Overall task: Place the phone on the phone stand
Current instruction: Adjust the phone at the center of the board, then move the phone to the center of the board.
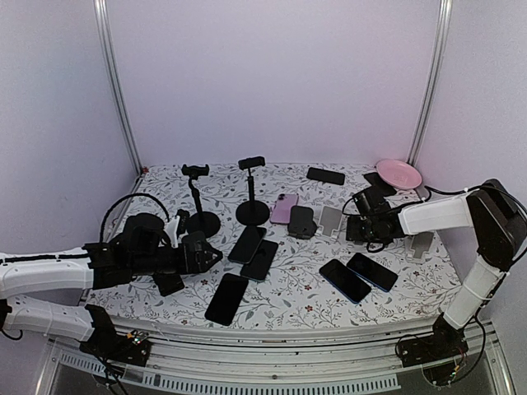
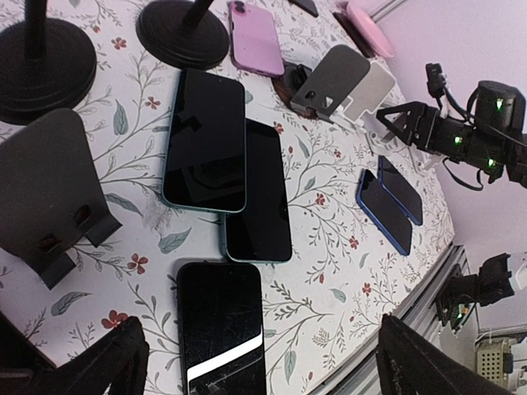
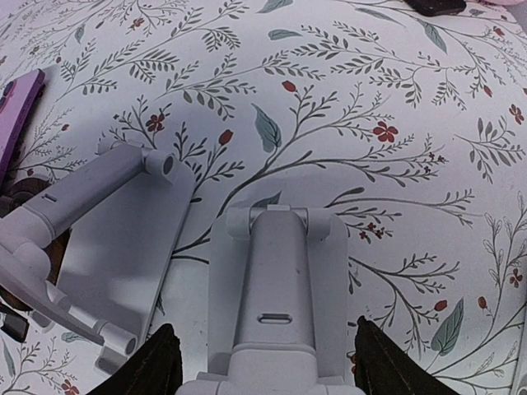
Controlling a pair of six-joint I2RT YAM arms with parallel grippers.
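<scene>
Two grippers are in view. The left gripper (image 2: 262, 329) is fully released, jaws spread wide and holding nothing, above the near left part of the desk (image 1: 305, 309).

Directly beneath it lies a black phone (image 2: 221, 329). It is flat and face up, with a glossy dark screen that carries one bright streak of reflection, and it sits close to the desk's near edge. Just beyond it lie two more handsets: a teal-edged phone (image 2: 206, 140), screen up, overlapping the long edge of a second dark phone (image 2: 259, 193). A black folding stand (image 2: 49, 189) sits to their left. Two pole stands with round bases (image 1: 252, 212) rise farther back, toward the far edge.

The right gripper (image 3: 268, 362) is over the right side of the desk. Its jaws are partly apart, one on either side of the base of a white phone stand (image 3: 276, 288). Whether they press on the stand cannot be told. The stand is pale and smooth, with a hinged neck and a small slot in its back. A second pale stand (image 3: 107, 247) sits just beside it.

A purple phone (image 1: 283, 208) lies camera side up near the desk's centre. Two blue phones (image 1: 358, 276) lie together toward the near right corner.
</scene>
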